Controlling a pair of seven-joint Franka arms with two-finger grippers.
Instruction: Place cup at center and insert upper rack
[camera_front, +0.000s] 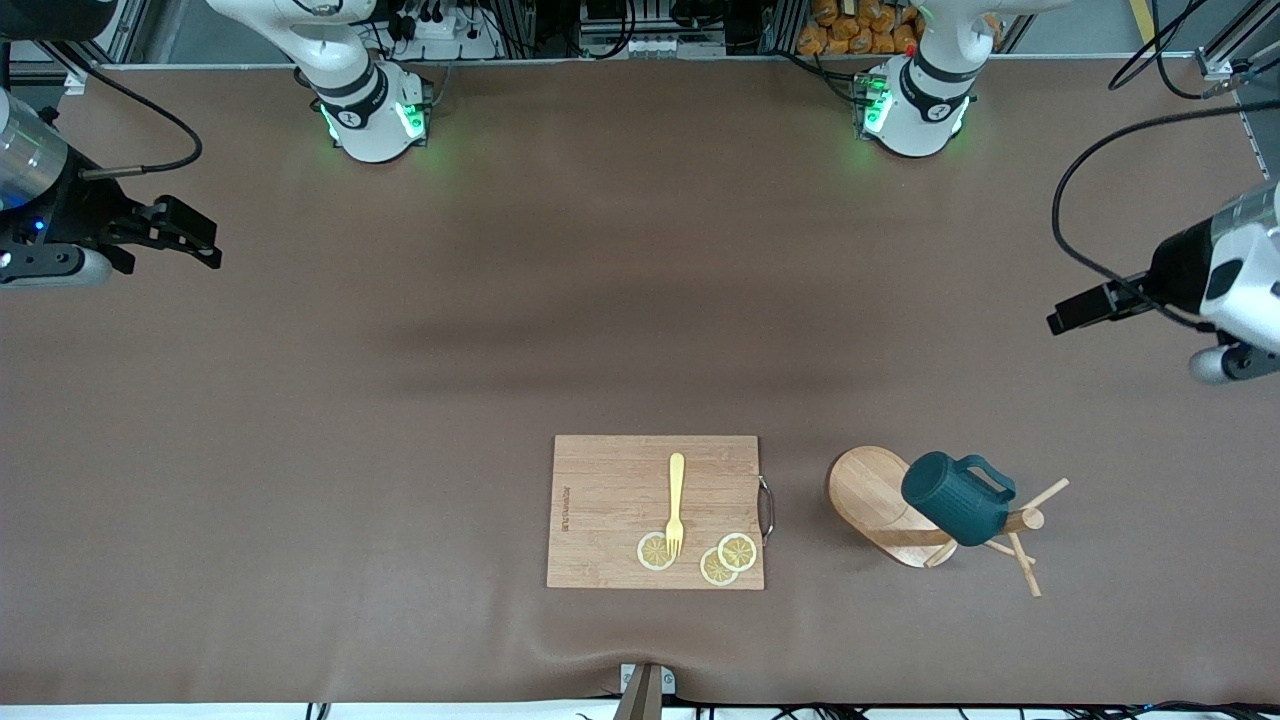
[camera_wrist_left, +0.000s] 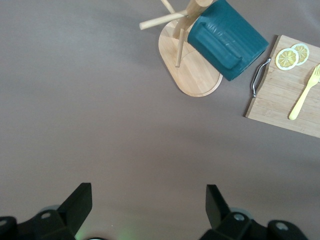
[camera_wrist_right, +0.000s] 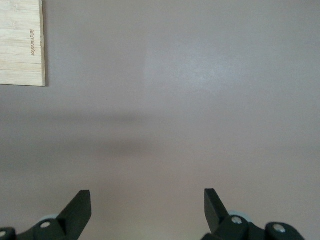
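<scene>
Nearest my front camera lies the cutting board (camera_front: 655, 510), flat on the brown table (camera_front: 400, 400), with a yellow fork (camera_front: 675, 505) resting on it and three lemon slices (camera_front: 655, 551) along its nearer edge, the fork's tines touching one of them. Beside the board, toward the left arm's end of the table, I see the upper rack (camera_front: 880, 505) standing on its oval base, its post leaning hard in the view and its thin pegs sticking out near the top. The cup (camera_front: 955, 497) hangs on that rack, tipped over with its loop handle pointing away from my camera; it is not on the tabletop. Both arms wait well apart from these things. My left gripper (camera_wrist_left: 148, 205) hovers over bare table at the left arm's end, fingers spread wide and holding nothing. My right gripper (camera_wrist_right: 147, 207) hovers over bare table at the right arm's end, likewise wide apart and empty.
</scene>
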